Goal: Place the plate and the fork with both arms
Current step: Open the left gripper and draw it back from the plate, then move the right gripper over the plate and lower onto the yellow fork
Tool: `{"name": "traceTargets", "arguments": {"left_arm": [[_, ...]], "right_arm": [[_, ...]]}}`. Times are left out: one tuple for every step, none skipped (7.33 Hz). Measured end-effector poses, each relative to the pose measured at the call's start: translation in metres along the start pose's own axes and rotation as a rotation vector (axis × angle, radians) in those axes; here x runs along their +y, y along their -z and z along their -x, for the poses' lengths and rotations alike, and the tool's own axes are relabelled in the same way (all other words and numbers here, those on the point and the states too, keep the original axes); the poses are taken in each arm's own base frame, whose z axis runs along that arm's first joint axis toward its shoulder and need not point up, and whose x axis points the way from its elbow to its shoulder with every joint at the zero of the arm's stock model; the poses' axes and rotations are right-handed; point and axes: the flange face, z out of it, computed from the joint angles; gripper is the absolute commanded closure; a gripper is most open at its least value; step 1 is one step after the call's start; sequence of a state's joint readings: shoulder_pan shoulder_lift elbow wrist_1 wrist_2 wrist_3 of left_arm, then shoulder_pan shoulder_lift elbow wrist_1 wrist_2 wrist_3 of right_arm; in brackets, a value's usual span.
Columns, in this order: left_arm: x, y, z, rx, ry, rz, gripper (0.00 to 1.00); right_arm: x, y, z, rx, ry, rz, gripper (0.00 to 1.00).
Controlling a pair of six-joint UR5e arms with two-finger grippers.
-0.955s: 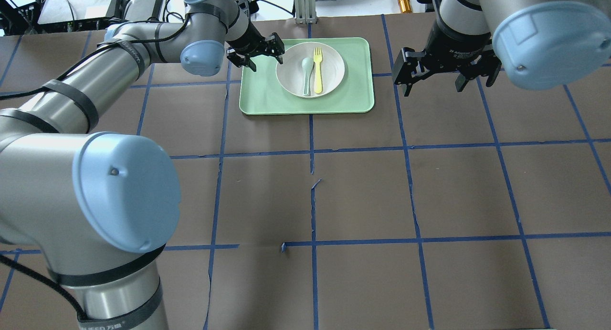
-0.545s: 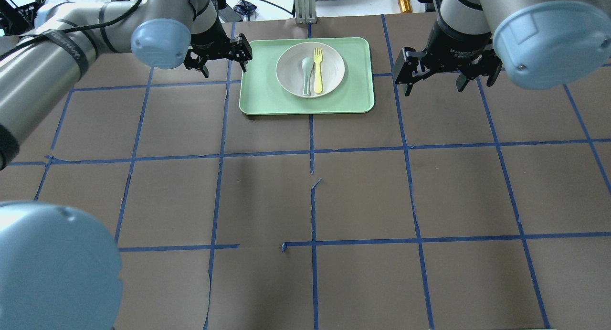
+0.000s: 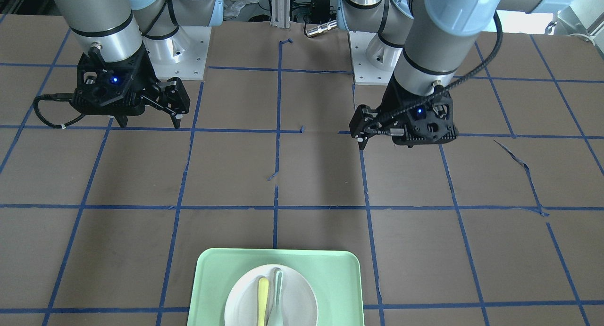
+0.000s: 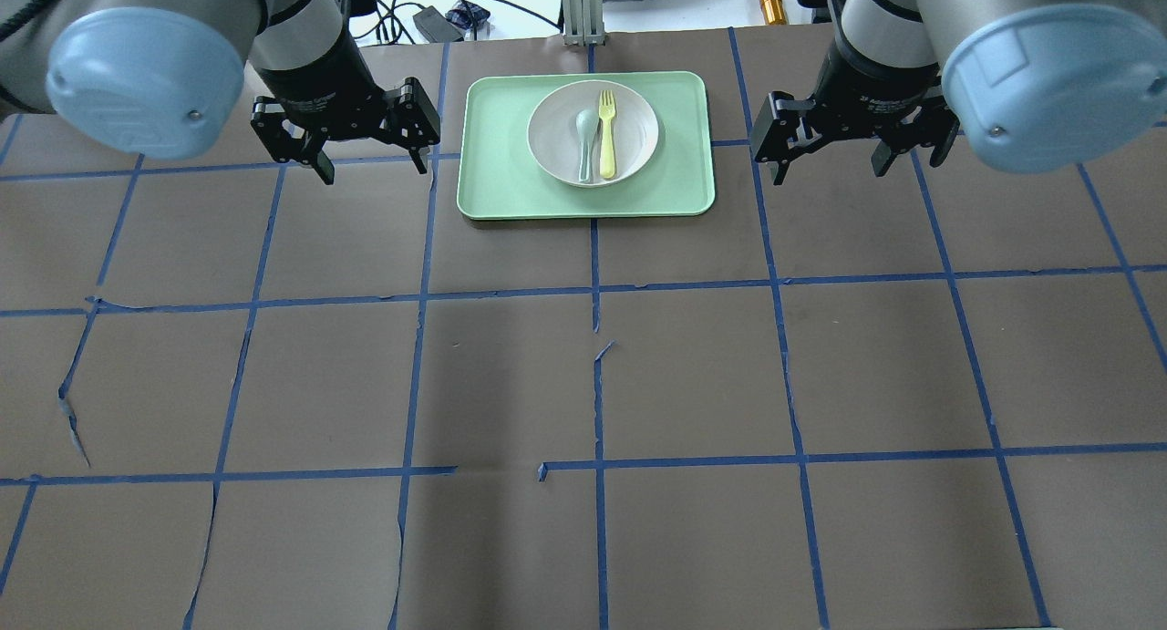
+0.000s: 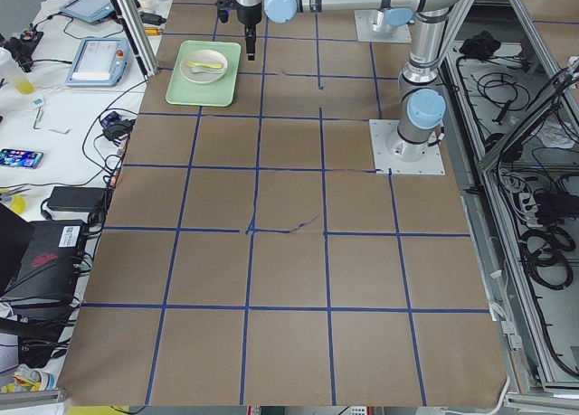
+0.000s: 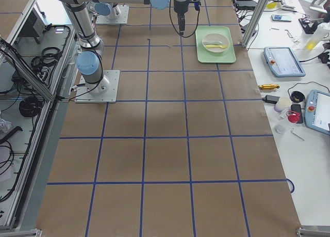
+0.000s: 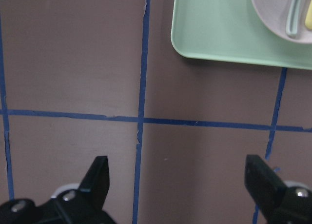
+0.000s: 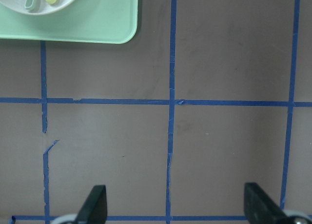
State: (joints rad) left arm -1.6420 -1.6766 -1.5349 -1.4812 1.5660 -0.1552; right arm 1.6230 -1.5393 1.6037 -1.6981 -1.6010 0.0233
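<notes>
The round white plate [image 4: 635,124] sits on a light-green tray [image 4: 497,179] at the far middle of the table. The yellow fork [image 4: 606,138] lies in the plate beside a grey-green spoon [image 4: 583,147]. My left gripper [image 4: 374,168] is open and empty, hovering just left of the tray. My right gripper [image 4: 828,170] is open and empty, just right of the tray. The left wrist view shows the tray corner [image 7: 219,38] and plate edge [image 7: 270,16] at the top right. The right wrist view shows the tray [image 8: 97,24] at the top left.
The table is covered in brown paper with a blue tape grid [image 4: 597,288]. Behind the table's far edge are cables, a metal post [image 4: 582,10] and a brass part [image 4: 771,1]. The front-facing view shows the plate [image 3: 297,302] at its bottom edge.
My left arm has swung left, away from the plate's rim, and its open gripper now hangs beside the tray's left edge. The right arm has not moved.
</notes>
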Motion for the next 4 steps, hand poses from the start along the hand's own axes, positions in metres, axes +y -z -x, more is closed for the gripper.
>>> {"name": "traceTargets", "arguments": {"left_arm": [[0.019, 0.009, 0.003, -0.002, 0.002, 0.007, 0.00], [0.029, 0.015, 0.004, -0.001, 0.000, -0.007, 0.00], [0.033, 0.019, 0.005, 0.002, -0.001, -0.025, 0.00], [0.034, 0.021, 0.006, 0.003, -0.001, -0.036, 0.00]], "right_arm": [[0.000, 0.000, 0.000, -0.001, -0.001, -0.001, 0.00], [0.001, 0.001, 0.000, -0.003, -0.001, -0.002, 0.00], [0.000, 0.002, 0.000, -0.002, -0.001, -0.004, 0.00], [-0.002, 0.002, 0.002, -0.003, -0.005, -0.013, 0.00]]}}
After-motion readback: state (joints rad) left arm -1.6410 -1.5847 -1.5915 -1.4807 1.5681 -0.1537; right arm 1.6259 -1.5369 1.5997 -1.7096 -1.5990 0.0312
